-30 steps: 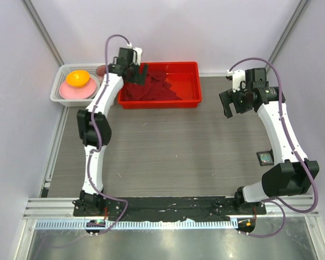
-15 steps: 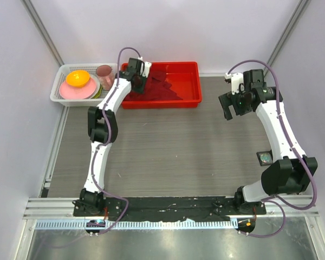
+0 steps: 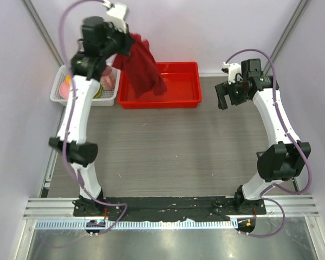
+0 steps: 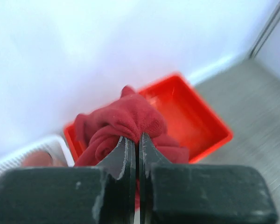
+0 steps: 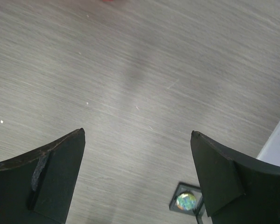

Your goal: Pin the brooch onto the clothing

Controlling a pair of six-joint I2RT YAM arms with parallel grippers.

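Left claw (image 4: 134, 140) pinches shut on the dark red T-shirt (image 3: 143, 70), which hangs bunched above the red tray (image 3: 176, 102). Right claw (image 5: 137, 132) gapes wide over the table (image 3: 168, 146), where the small, round, greenish brooch (image 5: 185, 201) lies.

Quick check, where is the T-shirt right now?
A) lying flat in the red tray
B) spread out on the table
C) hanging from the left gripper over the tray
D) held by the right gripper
C: the left gripper is shut on a bunch of the T-shirt, which hangs over the red tray; the right gripper is open with nothing in it.
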